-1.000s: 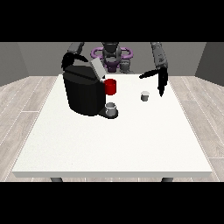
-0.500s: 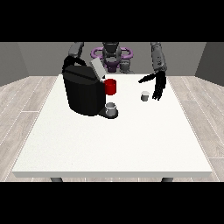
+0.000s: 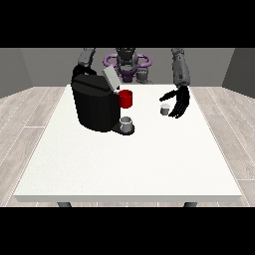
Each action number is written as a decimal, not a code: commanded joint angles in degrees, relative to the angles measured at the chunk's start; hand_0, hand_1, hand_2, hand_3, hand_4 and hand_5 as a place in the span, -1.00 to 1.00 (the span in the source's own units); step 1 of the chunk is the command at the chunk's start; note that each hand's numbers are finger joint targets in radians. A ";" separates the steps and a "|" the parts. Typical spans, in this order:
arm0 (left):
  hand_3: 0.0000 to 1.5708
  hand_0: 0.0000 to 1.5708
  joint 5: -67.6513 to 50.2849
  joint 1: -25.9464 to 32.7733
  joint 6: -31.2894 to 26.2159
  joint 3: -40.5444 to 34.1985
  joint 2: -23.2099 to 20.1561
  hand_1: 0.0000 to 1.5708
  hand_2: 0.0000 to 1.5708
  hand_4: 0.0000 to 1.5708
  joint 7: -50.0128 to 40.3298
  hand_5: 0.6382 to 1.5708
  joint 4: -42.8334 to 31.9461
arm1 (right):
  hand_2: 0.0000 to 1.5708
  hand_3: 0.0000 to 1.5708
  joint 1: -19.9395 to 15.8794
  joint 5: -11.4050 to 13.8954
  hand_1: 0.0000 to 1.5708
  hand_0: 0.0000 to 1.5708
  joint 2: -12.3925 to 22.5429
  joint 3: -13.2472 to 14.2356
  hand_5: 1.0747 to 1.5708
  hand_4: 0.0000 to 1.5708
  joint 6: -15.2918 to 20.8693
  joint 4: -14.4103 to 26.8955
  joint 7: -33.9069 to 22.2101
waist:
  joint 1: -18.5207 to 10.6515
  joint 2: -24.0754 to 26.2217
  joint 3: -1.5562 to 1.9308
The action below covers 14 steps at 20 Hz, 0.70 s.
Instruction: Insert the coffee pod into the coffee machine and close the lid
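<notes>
On the white worktop (image 3: 124, 164), toward eleven o'clock of its middle, the black coffee machine (image 3: 94, 107) is stood with its lid (image 3: 110, 78) tilted up, so the pod chamber is presumably left reachable from above. A red part (image 3: 126, 98) is seen on the machine's front, and a small grey cup (image 3: 127, 123) is set on the tray below it, where a brew would be caught.

The coffee pod (image 3: 165, 110), a small grey cylinder, is found upright on the worktop at about three o'clock from the machine, well apart from it. The hand at the view's right (image 3: 178, 101) is held just beside the pod, at its two o'clock, with fingers spread and relaxed and nothing gripped; this posture is judged to be an approach to a grasp. Contact with the pod is not seen.

The other hand is hidden behind the machine, so its state cannot be told. The pod is not yet inserted and the lid not yet closed.
</notes>
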<state>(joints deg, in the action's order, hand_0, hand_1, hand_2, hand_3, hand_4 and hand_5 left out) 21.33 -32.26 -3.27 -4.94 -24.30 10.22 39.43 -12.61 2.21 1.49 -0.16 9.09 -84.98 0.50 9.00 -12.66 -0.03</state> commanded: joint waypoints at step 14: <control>0.06 0.17 9.41 -3.10 13.84 0.95 0.95 0.17 0.33 -0.54 7.47 1.00 -7.71 | -1.00 -1.00 0.38 -1.21 -1.00 -1.00 -0.85 0.44 1.00 -0.33 0.19 -0.38 -0.02 | 0.80 -0.77 0.00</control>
<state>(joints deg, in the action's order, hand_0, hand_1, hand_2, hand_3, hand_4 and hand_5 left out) 29.21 -35.80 8.00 -3.87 -22.98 14.82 33.64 -12.87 1.85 1.44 0.23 9.21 -84.46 0.45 9.66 -13.31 0.04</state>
